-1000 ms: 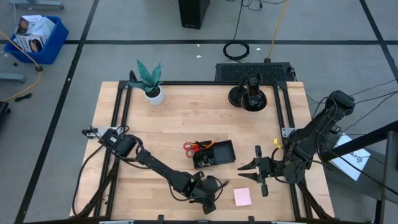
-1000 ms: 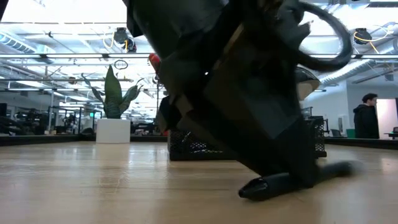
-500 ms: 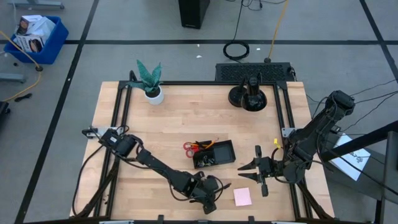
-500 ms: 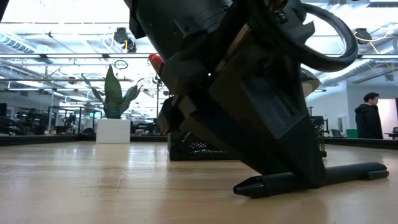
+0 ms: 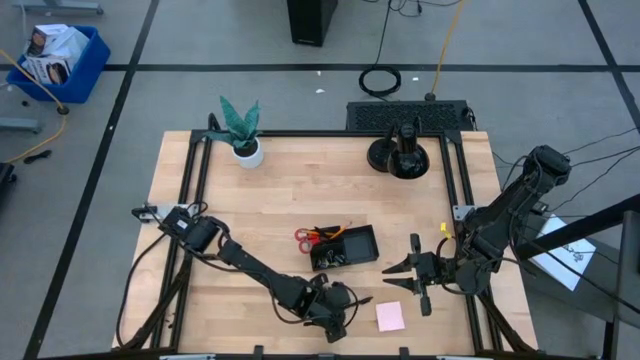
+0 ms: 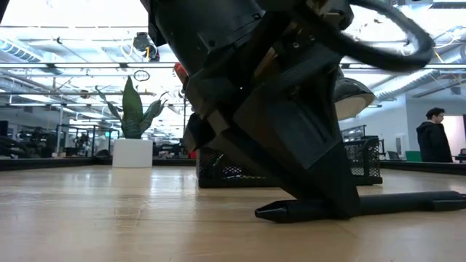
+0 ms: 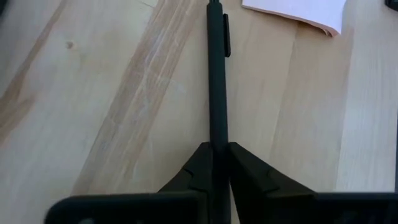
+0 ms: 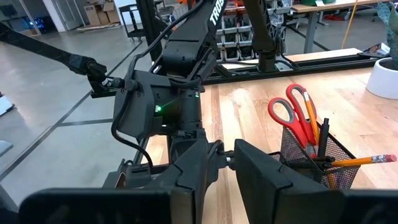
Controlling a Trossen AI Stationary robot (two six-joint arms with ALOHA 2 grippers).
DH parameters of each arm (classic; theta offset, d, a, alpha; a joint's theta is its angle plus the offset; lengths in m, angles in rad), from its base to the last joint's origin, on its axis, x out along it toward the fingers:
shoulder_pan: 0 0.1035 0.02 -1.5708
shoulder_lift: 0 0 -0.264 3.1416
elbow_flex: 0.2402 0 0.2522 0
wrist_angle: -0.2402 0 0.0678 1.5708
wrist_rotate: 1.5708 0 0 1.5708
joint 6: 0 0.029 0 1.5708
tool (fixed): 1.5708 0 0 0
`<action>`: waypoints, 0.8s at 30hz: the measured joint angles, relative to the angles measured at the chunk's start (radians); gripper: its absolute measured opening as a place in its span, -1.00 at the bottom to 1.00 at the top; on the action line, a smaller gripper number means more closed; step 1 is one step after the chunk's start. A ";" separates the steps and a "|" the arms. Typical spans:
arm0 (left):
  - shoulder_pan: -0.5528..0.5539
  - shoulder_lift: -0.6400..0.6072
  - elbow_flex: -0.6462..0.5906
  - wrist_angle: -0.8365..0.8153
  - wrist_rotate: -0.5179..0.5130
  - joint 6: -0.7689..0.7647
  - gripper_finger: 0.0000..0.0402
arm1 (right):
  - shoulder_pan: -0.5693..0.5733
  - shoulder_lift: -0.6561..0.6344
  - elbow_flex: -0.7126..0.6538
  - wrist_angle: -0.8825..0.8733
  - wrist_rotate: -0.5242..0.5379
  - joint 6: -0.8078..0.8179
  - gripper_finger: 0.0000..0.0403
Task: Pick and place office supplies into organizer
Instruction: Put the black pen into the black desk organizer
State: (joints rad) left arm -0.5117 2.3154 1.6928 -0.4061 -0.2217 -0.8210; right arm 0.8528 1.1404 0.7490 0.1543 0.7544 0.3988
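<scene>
Overhead, table-level, two close wrist views

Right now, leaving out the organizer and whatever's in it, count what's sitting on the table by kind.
Pen: 1
Sticky-note pad: 1
Small yellow piece: 1
Plant: 1
Round stand: 1
Total: 5
</scene>
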 joint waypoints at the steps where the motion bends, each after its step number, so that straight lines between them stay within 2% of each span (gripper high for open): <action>1: 0.000 0.000 0.000 0.001 -0.001 0.001 -0.85 | 0.000 0.000 0.000 0.000 0.000 0.000 -0.64; 4: -0.001 0.000 0.000 0.012 0.001 0.002 -0.91 | 0.000 0.000 0.000 0.000 0.000 0.000 -0.64; 10: -0.002 0.001 0.000 0.014 0.000 0.002 -0.87 | 0.000 0.000 0.000 0.000 0.000 0.000 -0.64; 24: -0.014 0.003 -0.002 0.041 -0.026 0.028 -0.93 | 0.000 0.000 0.000 0.002 0.000 -0.018 -0.64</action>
State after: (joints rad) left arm -0.5253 2.3180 1.6908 -0.3649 -0.2480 -0.7931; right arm 0.8528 1.1404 0.7494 0.1566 0.7547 0.3803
